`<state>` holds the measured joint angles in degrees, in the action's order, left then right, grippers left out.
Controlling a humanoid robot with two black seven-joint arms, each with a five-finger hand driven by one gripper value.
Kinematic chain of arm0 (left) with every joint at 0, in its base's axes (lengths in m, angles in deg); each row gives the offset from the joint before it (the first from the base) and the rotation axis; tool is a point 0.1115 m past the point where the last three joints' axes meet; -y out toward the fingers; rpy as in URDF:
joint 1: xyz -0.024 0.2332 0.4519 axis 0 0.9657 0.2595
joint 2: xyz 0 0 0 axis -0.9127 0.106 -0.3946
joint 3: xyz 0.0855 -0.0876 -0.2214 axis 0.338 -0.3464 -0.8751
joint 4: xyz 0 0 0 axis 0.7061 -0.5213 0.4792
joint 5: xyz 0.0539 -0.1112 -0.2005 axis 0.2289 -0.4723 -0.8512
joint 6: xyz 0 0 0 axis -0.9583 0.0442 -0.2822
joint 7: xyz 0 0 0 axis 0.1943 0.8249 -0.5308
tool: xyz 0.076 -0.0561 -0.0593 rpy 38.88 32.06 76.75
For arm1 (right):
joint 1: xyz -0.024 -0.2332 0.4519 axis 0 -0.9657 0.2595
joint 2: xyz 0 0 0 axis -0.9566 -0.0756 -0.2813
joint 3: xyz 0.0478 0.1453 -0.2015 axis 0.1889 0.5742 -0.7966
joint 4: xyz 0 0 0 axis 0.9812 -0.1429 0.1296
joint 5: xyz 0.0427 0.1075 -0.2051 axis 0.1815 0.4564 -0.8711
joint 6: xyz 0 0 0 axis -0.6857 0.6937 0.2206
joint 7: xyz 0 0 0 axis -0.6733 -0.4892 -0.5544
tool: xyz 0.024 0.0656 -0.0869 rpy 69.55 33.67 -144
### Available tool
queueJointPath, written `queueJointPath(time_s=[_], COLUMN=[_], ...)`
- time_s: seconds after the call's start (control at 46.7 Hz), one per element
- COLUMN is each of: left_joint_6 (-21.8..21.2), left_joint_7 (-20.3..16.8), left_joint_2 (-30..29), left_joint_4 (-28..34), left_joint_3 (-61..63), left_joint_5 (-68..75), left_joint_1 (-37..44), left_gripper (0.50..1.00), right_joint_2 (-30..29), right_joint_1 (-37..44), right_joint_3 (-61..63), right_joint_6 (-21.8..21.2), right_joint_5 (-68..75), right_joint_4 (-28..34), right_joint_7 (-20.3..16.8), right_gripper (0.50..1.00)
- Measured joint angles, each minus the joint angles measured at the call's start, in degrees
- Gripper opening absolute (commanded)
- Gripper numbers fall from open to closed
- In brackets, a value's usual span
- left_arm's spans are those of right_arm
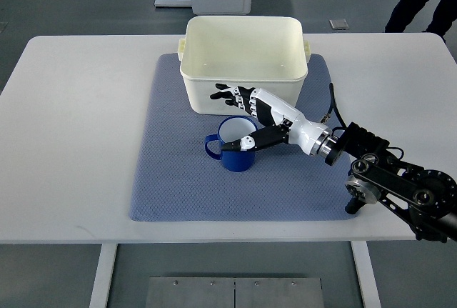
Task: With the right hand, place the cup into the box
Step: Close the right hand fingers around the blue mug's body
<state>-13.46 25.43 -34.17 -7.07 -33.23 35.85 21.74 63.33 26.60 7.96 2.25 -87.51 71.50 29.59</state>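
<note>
- White table carries our blue mat and cream box.
- Our right hand is open, thumb on the blue cup rim, fingers extended against the box wall.

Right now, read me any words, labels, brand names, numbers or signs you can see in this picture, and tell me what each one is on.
There is no readable text.
Blue cup: no print visible.
White box: plain, no label showing.
Blue mat and white table: no marks.
Right hand and its arm: no legible marking.
Small grey plate on the floor: too small to tell whether it bears any text.
</note>
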Motion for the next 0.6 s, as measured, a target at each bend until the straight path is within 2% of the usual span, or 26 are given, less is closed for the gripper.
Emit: queueJointPath(time_s=[0.429,0.6], left_joint_6=[0.0,0.0], left_joint_7=[0.0,0.0], left_joint_2=[0.0,0.0], left_joint_4=[0.0,0.0], left_joint_3=[0.0,0.0], left_joint_5=[0.0,0.0], left_joint_1=[0.0,0.0], left_gripper=[1.000,1.000], right_joint_2=[-0.8,-1.4], right_joint_1=[-0.2,-0.2], right_joint_3=[-0.9,-2.2], right_joint_6=[0.7,2.4], right_joint_5=[0.0,0.1], right_joint_4=[-2.3,-3.5], right_joint_7=[0.0,0.0], right_gripper=[1.000,1.000])
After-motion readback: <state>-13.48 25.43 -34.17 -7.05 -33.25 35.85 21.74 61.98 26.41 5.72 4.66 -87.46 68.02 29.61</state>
